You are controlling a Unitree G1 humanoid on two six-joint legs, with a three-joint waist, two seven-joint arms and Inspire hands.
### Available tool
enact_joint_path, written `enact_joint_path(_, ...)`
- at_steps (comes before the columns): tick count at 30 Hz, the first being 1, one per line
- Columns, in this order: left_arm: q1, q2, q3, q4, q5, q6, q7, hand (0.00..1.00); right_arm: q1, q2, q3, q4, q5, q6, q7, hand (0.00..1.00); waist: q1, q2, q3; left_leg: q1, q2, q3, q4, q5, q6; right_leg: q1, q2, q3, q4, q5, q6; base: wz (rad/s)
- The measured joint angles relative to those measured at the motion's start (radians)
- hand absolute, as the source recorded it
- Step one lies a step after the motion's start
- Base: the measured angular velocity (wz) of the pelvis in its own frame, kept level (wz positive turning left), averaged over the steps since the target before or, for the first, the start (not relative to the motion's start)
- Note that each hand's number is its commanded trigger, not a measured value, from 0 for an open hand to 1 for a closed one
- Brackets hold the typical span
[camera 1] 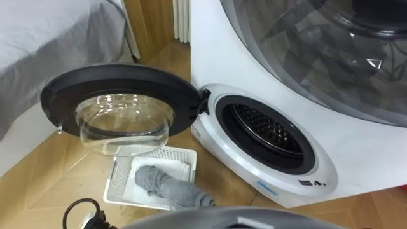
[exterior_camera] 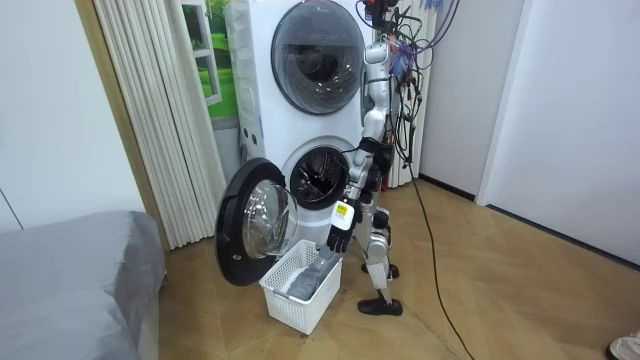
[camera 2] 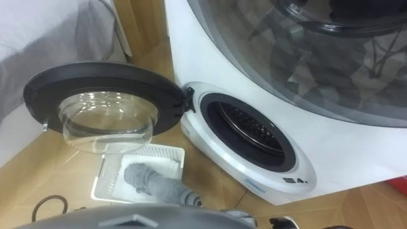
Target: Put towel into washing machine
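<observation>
A grey towel [camera 1: 162,184] lies rolled and crumpled in a white slatted basket [camera 1: 159,151] on the wooden floor. The basket stands under the washing machine's round door [camera 1: 121,95], which is swung fully open to my left. The drum opening [camera 1: 267,130] gapes dark to the right of the basket, with nothing inside that I can make out. In the room view I stand upright beside the basket [exterior_camera: 285,295], facing the machine. My left hand [exterior_camera: 340,232] hangs just above the basket's near corner, fingers relaxed and pointing down, holding nothing.
A second front-loading machine [exterior_camera: 318,55] is stacked on the lower one. A grey bed [camera 1: 44,44] stands to my left, and a pleated white curtain hangs behind the door. A black cable loop [camera 1: 82,210] is on my left arm.
</observation>
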Motion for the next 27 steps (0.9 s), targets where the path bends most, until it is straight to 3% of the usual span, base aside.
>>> enact_joint_path(12,0.002,-0.002,-0.002,0.001,0.01,-0.001,0.0,0.0,-0.001,0.0,-0.027,0.0,0.009,-0.002,-0.002,0.0,-0.001,0.007,0.0009,-0.006,0.001,0.014,0.0,0.0,0.0,-0.013,0.001,0.007,0.007,0.0,0.0,-0.02)
enact_joint_path(18,-0.013,-0.001,-0.004,-0.004,0.01,-0.03,0.0,0.0,-0.002,-0.003,-0.037,0.002,0.012,-0.029,-0.015,0.0,-0.004,0.013,0.0015,-0.042,0.001,0.018,0.01,0.0,0.0,-0.051,-0.001,0.01,0.018,0.001,0.0,-0.01)
enact_joint_path(20,-0.023,0.002,-0.033,-0.01,0.009,-0.04,0.001,0.0,-0.009,-0.006,-0.037,0.002,0.016,-0.031,-0.021,0.0,-0.006,0.02,0.0001,-0.058,0.001,0.018,0.013,0.0,0.0,-0.068,-0.001,0.01,0.021,0.002,0.0,0.0)
enact_joint_path(23,-0.066,0.0,-0.071,-0.01,0.01,-0.065,0.001,0.0,-0.034,-0.021,-0.038,0.002,0.017,-0.037,-0.036,0.0,-0.011,0.035,-0.0006,-0.102,0.001,0.016,0.022,0.001,0.002,-0.108,-0.003,0.008,0.023,0.008,0.001,0.0)
enact_joint_path(27,-0.156,-0.005,-0.109,0.018,0.01,-0.115,0.002,0.0,-0.085,-0.046,-0.034,0.014,0.059,-0.067,-0.047,0.0,-0.013,0.057,0.0095,-0.159,0.001,0.018,0.031,0.005,0.006,-0.166,-0.002,0.013,0.038,0.019,0.002,-0.05)
